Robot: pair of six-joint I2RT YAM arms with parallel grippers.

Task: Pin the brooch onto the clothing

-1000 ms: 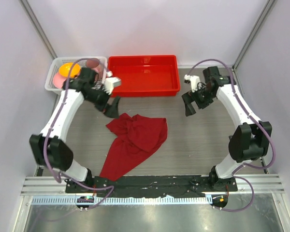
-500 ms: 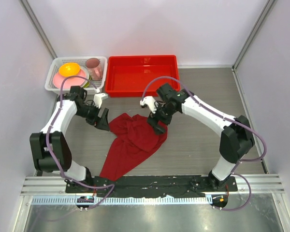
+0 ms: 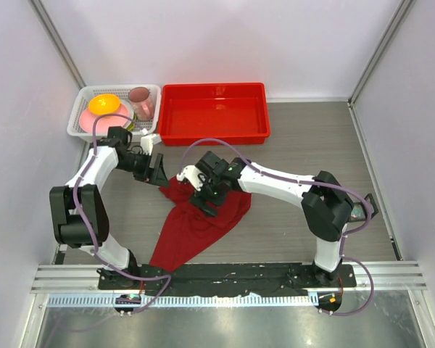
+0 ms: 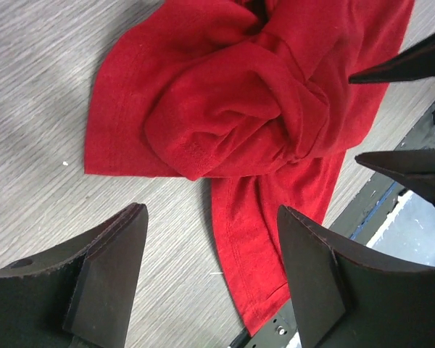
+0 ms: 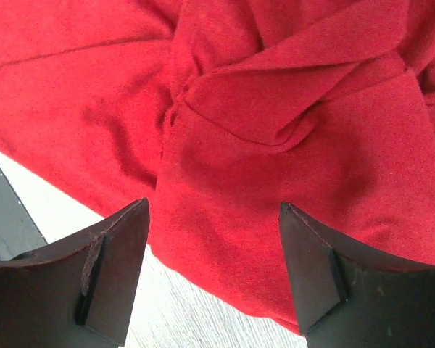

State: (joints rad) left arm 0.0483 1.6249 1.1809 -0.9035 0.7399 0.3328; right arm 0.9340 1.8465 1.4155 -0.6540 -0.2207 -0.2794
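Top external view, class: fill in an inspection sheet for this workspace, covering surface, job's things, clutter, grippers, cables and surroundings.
Surface: grey wood-grain table, no spills seen.
Job's things: dark red T-shirt lies crumpled mid-table; brooch not seen.
Clutter: red tray and white basket at the far edge; the basket holds a pink cup and an orange dish.
Grippers: left gripper open at the shirt's far-left edge; right gripper open over its bunched middle; neither holds anything.
Cables: purple cables loop loosely along both arms.
Surroundings: pale walls; metal rail at the near edge.
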